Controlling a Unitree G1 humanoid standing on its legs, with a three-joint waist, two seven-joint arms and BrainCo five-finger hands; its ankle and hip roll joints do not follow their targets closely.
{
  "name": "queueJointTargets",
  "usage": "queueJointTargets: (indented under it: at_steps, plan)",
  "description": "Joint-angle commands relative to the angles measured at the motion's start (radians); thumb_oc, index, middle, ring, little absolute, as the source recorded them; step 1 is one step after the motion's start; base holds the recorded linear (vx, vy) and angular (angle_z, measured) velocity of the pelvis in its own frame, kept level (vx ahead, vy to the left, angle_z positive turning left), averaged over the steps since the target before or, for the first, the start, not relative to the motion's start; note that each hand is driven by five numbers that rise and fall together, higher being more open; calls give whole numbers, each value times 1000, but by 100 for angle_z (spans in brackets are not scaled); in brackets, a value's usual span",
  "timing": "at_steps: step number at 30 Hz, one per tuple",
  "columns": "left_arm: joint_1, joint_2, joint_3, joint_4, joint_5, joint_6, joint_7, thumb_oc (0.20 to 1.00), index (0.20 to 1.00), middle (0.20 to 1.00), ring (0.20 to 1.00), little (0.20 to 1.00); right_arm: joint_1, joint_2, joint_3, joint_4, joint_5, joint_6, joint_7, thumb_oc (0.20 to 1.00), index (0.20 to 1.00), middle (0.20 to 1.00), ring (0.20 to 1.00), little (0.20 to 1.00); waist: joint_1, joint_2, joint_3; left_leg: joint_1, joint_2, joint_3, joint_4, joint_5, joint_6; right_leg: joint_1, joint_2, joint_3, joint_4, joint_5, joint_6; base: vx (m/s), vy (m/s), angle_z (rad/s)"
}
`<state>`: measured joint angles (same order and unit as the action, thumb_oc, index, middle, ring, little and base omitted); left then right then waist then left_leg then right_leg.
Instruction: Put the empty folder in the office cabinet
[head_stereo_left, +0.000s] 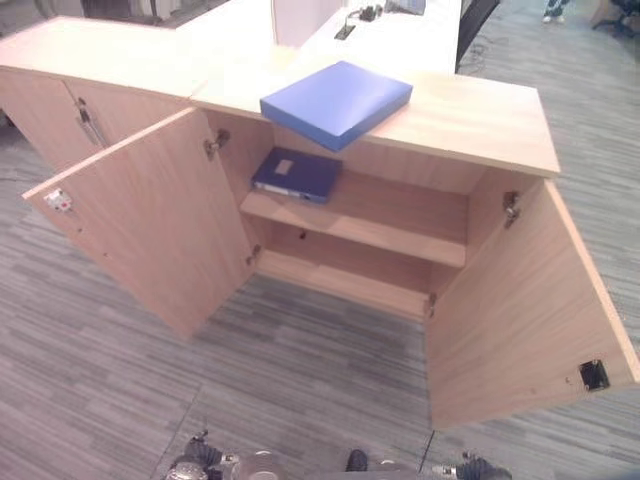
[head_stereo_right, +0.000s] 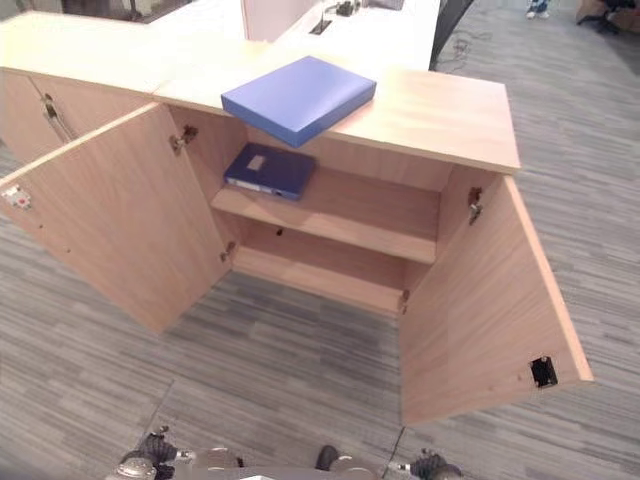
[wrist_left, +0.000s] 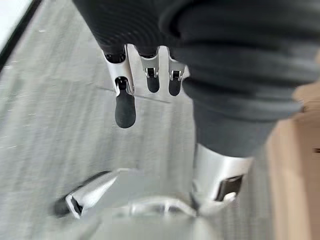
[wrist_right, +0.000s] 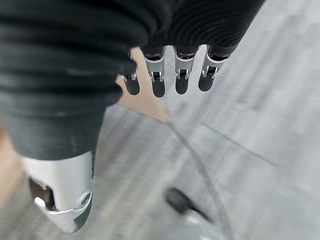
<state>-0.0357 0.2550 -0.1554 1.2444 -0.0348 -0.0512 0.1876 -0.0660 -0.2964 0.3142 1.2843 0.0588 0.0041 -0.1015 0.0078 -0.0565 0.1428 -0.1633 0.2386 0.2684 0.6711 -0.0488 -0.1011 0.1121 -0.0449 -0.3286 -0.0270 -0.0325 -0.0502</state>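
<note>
Grey striped office carpet (head_stereo_left: 300, 380) all round, cabinet (head_stereo_left: 450, 110) ahead at 12 o'clock, both doors swung wide. Your left hand (wrist_left: 145, 70) hangs over the carpet, fingers straight and apart, holding nothing; right hand (wrist_right: 170, 75) the same. Out from there: the blue folder (head_stereo_left: 336, 102) lies flat on the cabinet top, one corner overhanging the front edge. A darker folder (head_stereo_left: 297, 174) already sits at the left end of the upper shelf (head_stereo_left: 380, 225), so I'd aim for the free room at its right. Take the folder by the overhanging corner and keep it level. Watch the left door (head_stereo_left: 150, 220) at 10 and the right door (head_stereo_left: 520, 300) at 2: stay between them.
</note>
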Motion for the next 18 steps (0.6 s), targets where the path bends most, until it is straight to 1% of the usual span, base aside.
queueJointTargets:
  at_steps: [1,2,3,4,5,6,7,8,9,10,11,12,14,15,17,18]
  plan:
    - [-6,-40,-26,10,-31,-3,3,1000,1000,1000,1000,1000,-13,-21,6,-3,-5,-3,-9,1000,1000,1000,1000,1000,11,-24,54,17,-29,16,-153,-51,74,-11,-11,-59,3,-63,53,182,166,-51]
    - [-3,-40,-27,12,-34,-5,5,1000,1000,1000,1000,1000,-10,-22,14,-6,-9,-6,-8,1000,1000,1000,1000,1000,16,-25,53,7,-25,-5,-207,-37,66,-2,-17,-47,-5,-63,60,206,210,-40]
    - [-5,-37,-30,4,-34,-10,8,1000,1000,1000,1000,1000,-12,-20,34,-20,-24,-12,-4,1000,1000,1000,1000,1000,32,-11,52,7,-15,-77,-440,65,25,15,-18,-25,-19,-64,79,206,204,-48]
    - [-4,-38,-30,4,-34,-10,8,1000,1000,1000,1000,1000,-12,-21,34,-21,-24,-12,-4,1000,1000,1000,1000,1000,32,-13,55,18,-19,-74,-457,75,24,18,-20,-25,-20,-64,78,243,305,-51]
    - [-14,-35,-37,-15,-35,-16,14,1000,1000,1000,1000,1000,-17,-22,51,-31,-38,-18,-2,1000,1000,1000,1000,1000,45,5,58,0,2,-139,-632,188,1,31,-21,-13,-29,-61,88,97,147,-48]
    - [-14,-36,-37,-15,-35,-15,14,1000,1000,1000,1000,1000,-17,-22,51,-31,-38,-18,-2,1000,1000,1000,1000,1000,46,5,59,4,2,-138,-636,190,1,32,-22,-12,-29,-61,88,224,302,-58]
    - [-26,-40,-52,-27,-34,-21,20,1000,1000,1000,1000,1000,-13,-27,54,-32,-50,-22,0,1000,1000,1000,1000,1000,43,22,56,-2,18,-162,-726,221,-22,47,-31,-5,-37,-70,102,203,241,-42]
    - [-23,-45,-54,-25,-30,-25,15,1000,1000,1000,1000,1000,-9,-28,49,-29,-54,-22,5,1000,1000,1000,1000,1000,39,39,45,29,24,-156,-758,213,-29,54,-32,5,-39,-69,117,321,399,-41]
    - [-16,-54,-59,-22,-27,-24,15,1000,1000,1000,1000,1000,-3,-32,30,-14,-51,-21,3,1000,1000,1000,1000,1000,32,61,20,42,19,-166,-758,224,-43,63,-42,10,-53,-60,129,195,251,-25]
    - [-16,-55,-59,-22,-27,-24,15,1000,1000,1000,1000,1000,-2,-32,29,-14,-51,-21,4,1000,1000,1000,1000,1000,32,62,19,41,19,-166,-758,224,-43,62,-42,10,-53,-60,129,199,291,-33]
    - [-18,-60,-63,-19,-27,-26,9,1000,1000,1000,1000,1000,-4,-32,14,-1,-44,-17,2,1000,1000,1000,1000,1000,27,69,9,53,5,-161,-758,217,-40,67,-62,16,-59,-49,141,195,333,-32]
    - [-24,-60,-70,-12,-27,-29,0,1000,1000,1000,1000,1000,2,-25,-9,20,-31,-15,6,1000,1000,1000,1000,1000,21,73,-6,73,-22,-156,-751,198,-30,65,-98,31,-60,-33,158,252,445,-26]
    - [-31,-56,-73,-8,-23,-32,-4,1000,1000,1000,1000,1000,9,-17,-18,32,-29,-14,12,1000,1000,1000,1000,1000,17,71,-17,91,-55,-146,-752,174,-15,57,-136,40,-60,-17,179,172,329,-36]
    - [-31,-56,-73,-8,-23,-32,-4,1000,1000,1000,1000,1000,9,-17,-18,32,-29,-14,12,1000,1000,1000,1000,1000,18,70,-17,92,-56,-145,-752,173,-14,57,-137,41,-60,-17,180,92,203,-38]
    - [-38,-46,-76,-15,-18,-36,-4,1000,1000,1000,1000,1000,8,-12,-22,37,-31,-9,17,1000,1000,1000,1000,1000,17,64,-25,105,-93,-140,-755,146,7,45,-172,52,-60,3,200,99,278,-14]
    - [-46,-36,-78,-30,-16,-40,-3,1000,1000,1000,1000,1000,1,-12,-27,36,-34,-5,18,1000,1000,1000,1000,1000,16,57,-35,110,-134,-136,-758,119,31,29,-207,59,-55,23,218,126,395,-6]
